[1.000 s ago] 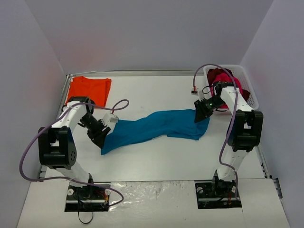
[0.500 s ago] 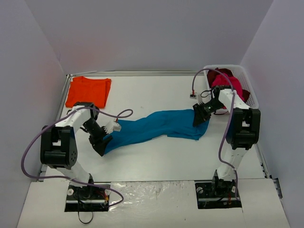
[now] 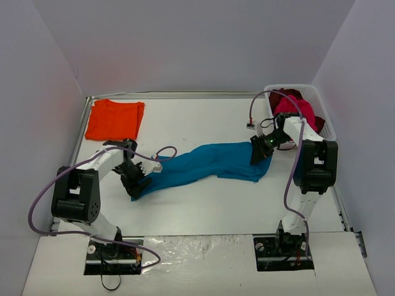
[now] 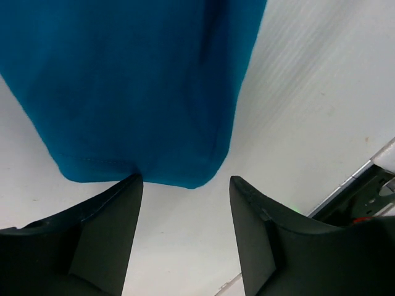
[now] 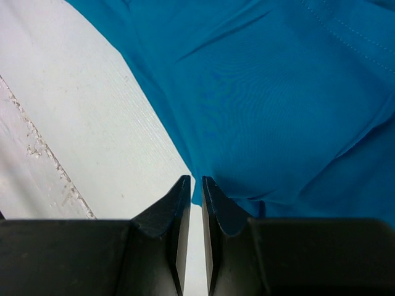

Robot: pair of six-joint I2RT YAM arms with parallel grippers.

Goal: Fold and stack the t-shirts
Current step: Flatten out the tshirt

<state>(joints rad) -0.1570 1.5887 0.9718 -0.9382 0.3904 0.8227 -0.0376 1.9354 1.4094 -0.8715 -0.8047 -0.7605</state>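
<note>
2 white-and-black arms (image 3: 102, 160), purple cables (image 3: 29, 213), black wedge jaws

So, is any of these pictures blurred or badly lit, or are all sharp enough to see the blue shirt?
Top external: even soft light, sharp, hardly any shadows around the teal-blue t-shirt, some sheen on the shiny strip near the bases. Left wrist: hem stitching sharp, the dark jaws show little detail. Right wrist: sharp too, seams and table grain clear.

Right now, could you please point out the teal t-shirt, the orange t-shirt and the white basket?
teal t-shirt (image 3: 210, 161): top view, mid-cloth.
orange t-shirt (image 3: 115, 119): top view, centre.
white basket (image 3: 326, 118): top view, right rim.
</note>
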